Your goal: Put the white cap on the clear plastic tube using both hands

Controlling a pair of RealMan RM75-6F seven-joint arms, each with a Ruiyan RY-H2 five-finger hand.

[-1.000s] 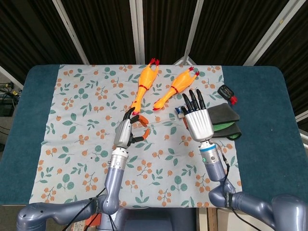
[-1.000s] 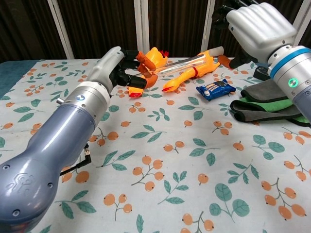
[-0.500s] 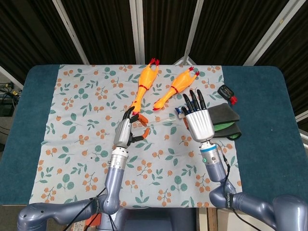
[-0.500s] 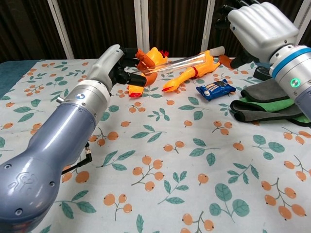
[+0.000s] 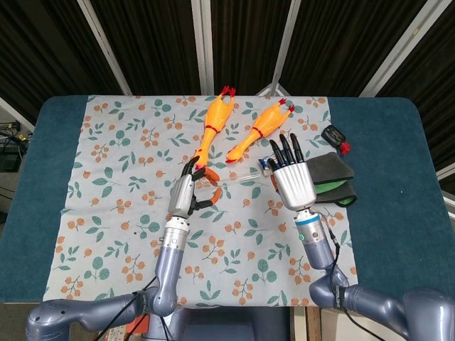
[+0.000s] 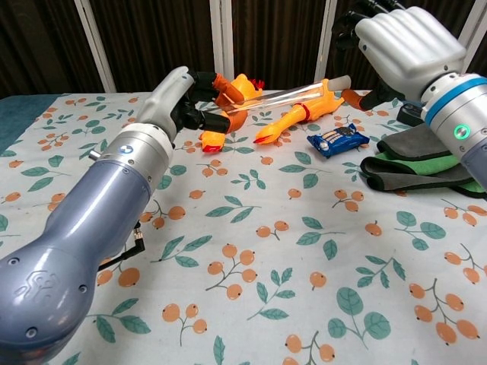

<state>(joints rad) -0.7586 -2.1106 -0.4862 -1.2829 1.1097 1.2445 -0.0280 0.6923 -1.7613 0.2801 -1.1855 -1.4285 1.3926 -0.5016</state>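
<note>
My left hand [image 5: 186, 193] [image 6: 171, 99] grips one end of the clear plastic tube [image 5: 245, 172] [image 6: 281, 95] and holds it above the floral cloth. The tube slants up and right toward my right hand [image 5: 293, 181] [image 6: 407, 38]. A whitish cap [image 6: 340, 79] shows at the tube's right tip, close to that hand's thumb; contact between them cannot be made out. The right hand hovers palm down with its fingers straight and spread, and nothing plainly shows in it.
Two orange rubber chickens [image 5: 213, 128] [image 5: 257, 128] lie behind the hands. A blue packet [image 6: 337, 141] sits under the right hand. Folded dark and green cloths [image 5: 333, 177] and a small black and red item [image 5: 334, 135] lie to the right. The floral cloth [image 5: 121, 177] covers the table.
My left hand still holds its end of the tube and has barely moved. The right hand has barely moved.
</note>
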